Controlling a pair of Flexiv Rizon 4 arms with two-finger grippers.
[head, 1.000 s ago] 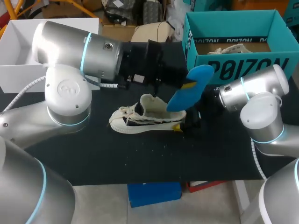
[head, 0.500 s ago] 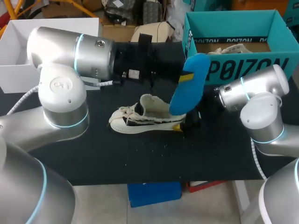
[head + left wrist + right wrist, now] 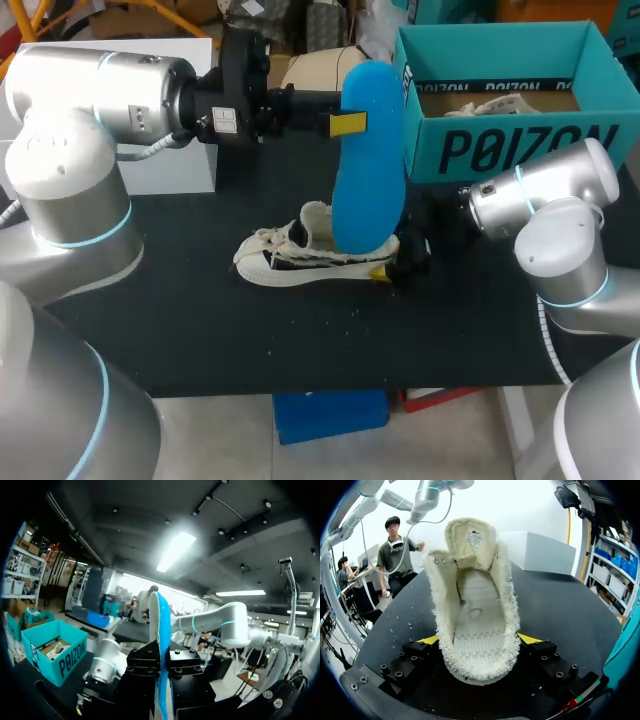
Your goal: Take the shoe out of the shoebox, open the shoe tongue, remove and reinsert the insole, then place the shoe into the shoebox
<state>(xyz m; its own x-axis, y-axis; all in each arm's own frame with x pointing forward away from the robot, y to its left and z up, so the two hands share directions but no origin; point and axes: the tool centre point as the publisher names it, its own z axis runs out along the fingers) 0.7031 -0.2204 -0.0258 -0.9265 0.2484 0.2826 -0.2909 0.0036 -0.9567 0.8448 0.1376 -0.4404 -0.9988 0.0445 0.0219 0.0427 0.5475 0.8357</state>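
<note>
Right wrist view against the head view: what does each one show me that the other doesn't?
Only the right wrist view looks down into the shoe: its tongue is lifted open and the footbed is bare, with no insole inside. Only the head view shows the blue insole, held upright over the shoe by the left gripper. Both show the shoe lying on the black table, with the right gripper clamping its heel between the yellow tips.
</note>
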